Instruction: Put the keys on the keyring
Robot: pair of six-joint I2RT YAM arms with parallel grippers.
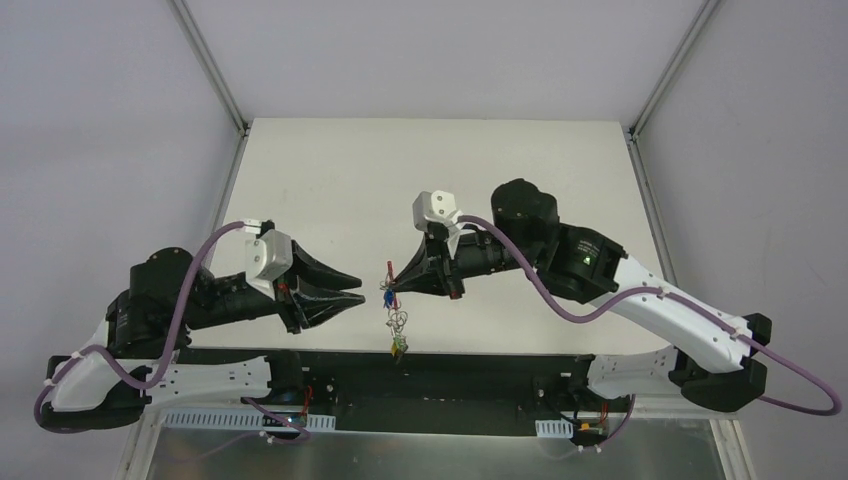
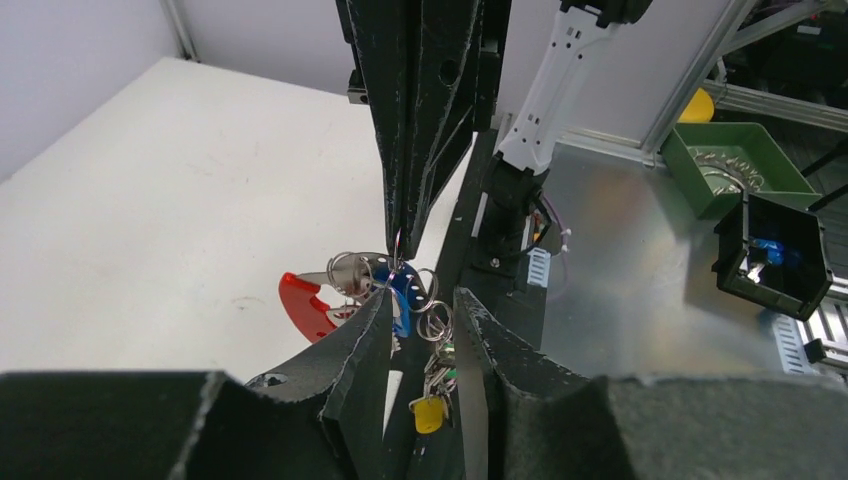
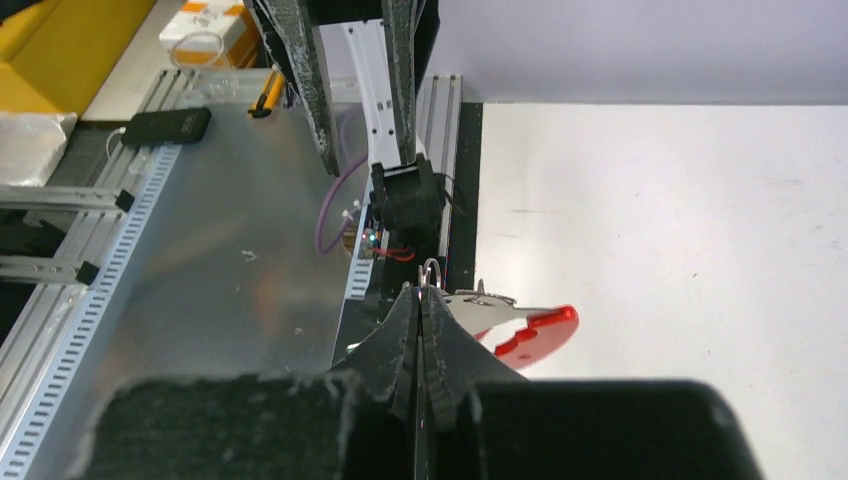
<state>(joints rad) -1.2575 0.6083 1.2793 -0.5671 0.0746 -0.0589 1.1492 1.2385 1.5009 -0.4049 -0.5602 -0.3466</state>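
Above the near edge of the table (image 1: 330,180), my right claw (image 1: 396,284) is pinched fully closed on a silver ring at the top of the keyring (image 1: 397,318), which hangs free in the air below its tip. The red clip (image 2: 303,303) sticks out sideways over the table. The chain of rings drops straight down, with a blue key (image 2: 405,300) high in the bunch and a yellow key (image 2: 428,412) at the bottom, so the long axis of the bunch is vertical.

My left claw (image 1: 361,288) faces it from the left, fingers slightly open and holding nothing, tips just beside the bunch. From the left wrist, the chain hangs in the gap between the two fingers. The blue key sits by the inner edge of one; I cannot tell whether they touch.

The left claw is the free one, so I judge the coming move is its own: close across the hanging chain, or on the blue key, while the right holds the ring steady. Which keys are already threaded I cannot tell.
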